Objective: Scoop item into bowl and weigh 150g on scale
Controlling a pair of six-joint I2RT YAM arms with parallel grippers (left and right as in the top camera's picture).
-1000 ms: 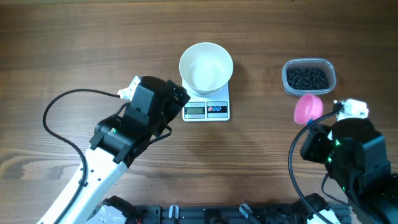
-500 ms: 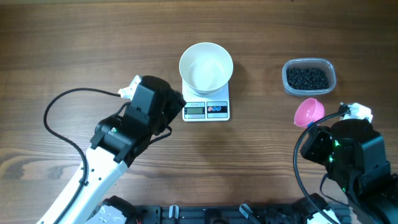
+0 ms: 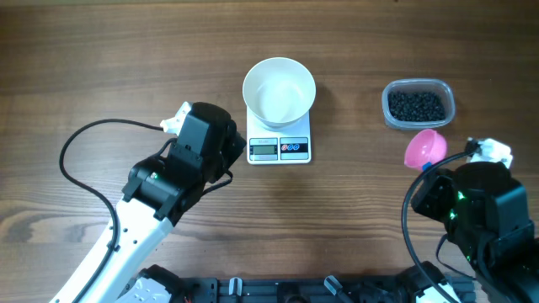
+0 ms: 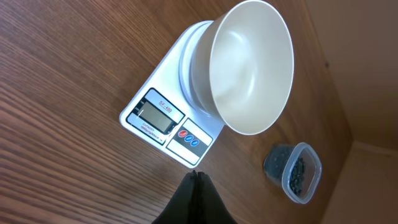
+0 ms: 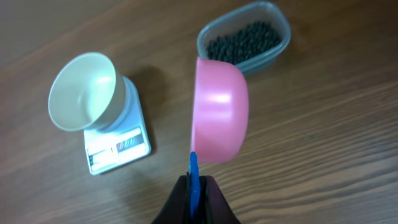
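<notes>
Two arms work at a wooden desk (image 3: pixel 101 50). In the overhead view the scale (image 3: pixel 280 149) lies at centre, with its display strip toward 6 o'clock. The bowl (image 3: pixel 279 91) stands upright on the scale platform and covers its 12 o'clock part. The bowl interior shows plain white. The display reading is too small to make out.

The beads (image 3: pixel 415 104) lie in a clear tub (image 3: pixel 448 94) at 3 o'clock of the bowl, well apart from the scale. All visible beads are inside the tub.

Left arm (image 3: pixel 181 164): positioned at 9 o'clock of the scale, with the wrist housing just beside the scale's edge. In the left wrist view the left fingers (image 4: pixel 194 186) are pressed fully together with nothing between them. They point toward the front strip of the scale and stand apart from it. They are well above the desk.

Right arm (image 3: pixel 476 206): positioned at 5 o'clock of the tub. The right fingers (image 5: pixel 184 190) are clamped on the blue handle (image 5: pixel 193 167) of a pink scoop (image 5: pixel 221 111). In the overhead view the scoop cup sits just beside the tub, at its 6 o'clock. In the right wrist view the cup is turned on its side, rounded outer wall toward the camera. It is empty.
</notes>
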